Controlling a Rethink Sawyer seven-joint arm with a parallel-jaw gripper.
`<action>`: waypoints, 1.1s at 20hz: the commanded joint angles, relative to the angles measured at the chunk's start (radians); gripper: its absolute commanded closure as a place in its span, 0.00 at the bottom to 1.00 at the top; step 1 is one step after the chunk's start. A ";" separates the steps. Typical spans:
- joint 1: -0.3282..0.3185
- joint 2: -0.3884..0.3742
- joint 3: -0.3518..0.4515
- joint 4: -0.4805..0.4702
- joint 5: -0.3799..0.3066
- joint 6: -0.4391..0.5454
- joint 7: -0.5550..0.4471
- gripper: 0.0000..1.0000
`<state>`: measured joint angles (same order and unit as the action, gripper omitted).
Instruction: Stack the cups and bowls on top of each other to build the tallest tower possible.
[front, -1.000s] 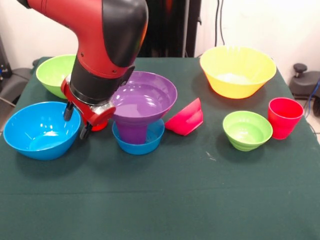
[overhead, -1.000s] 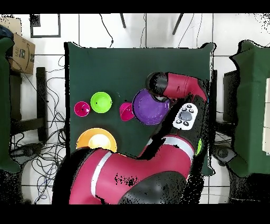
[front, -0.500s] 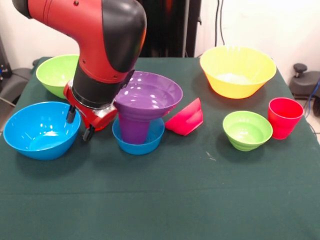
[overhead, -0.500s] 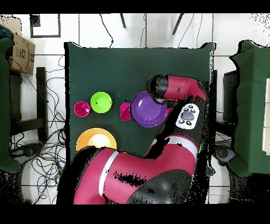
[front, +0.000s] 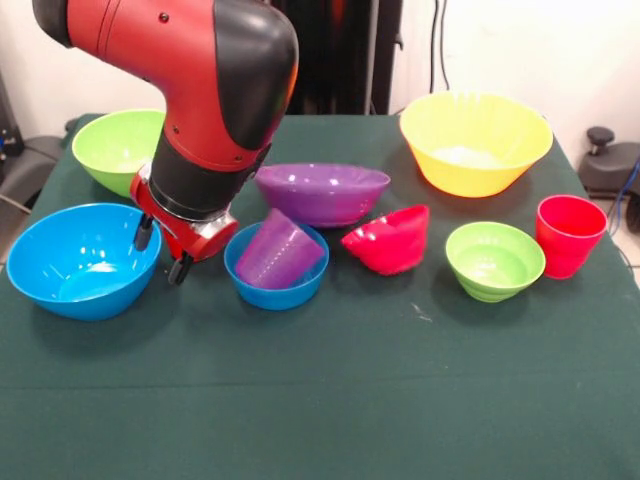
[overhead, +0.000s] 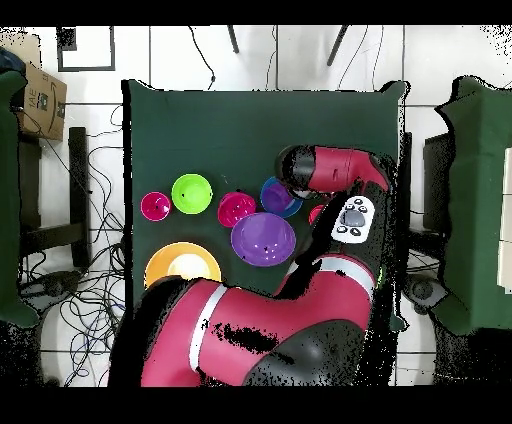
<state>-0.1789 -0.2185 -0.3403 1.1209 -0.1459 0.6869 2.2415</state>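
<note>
My gripper (front: 162, 250) hangs open between the large blue bowl (front: 82, 258) and the small blue bowl (front: 276, 272), with nothing between its fingers. A purple cup (front: 278, 250) lies tipped over inside the small blue bowl (overhead: 281, 197). Just behind it, the purple bowl (front: 322, 192) sits tilted on the table (front: 320, 400). The red-pink small bowl (front: 388, 240) rests tilted beside it. At the right are a small green bowl (front: 495, 260) and a red cup (front: 568, 235). No tower stands. In the overhead view the arm hides the gripper, and the purple bowl (overhead: 263, 239) shows free of the cup.
The big yellow bowl (front: 475, 140) stands at the back right and a large lime green bowl (front: 115, 148) at the back left, partly behind the arm. A cardboard box (overhead: 38, 98) sits off the table.
The purple bowl came off the purple cup and now sits on the table behind it. The cup tipped over in the small blue bowl. The red-pink bowl shifted right.
</note>
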 joint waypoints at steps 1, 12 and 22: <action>-0.020 0.008 0.159 0.067 -0.090 -0.077 -0.163 0.00; -0.026 0.009 0.174 0.072 -0.110 -0.077 -0.140 0.00; -0.002 0.012 0.183 0.068 -0.096 -0.025 -0.109 0.00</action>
<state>-0.1910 -0.2181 -0.2940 1.1314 -0.1931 0.6590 2.2415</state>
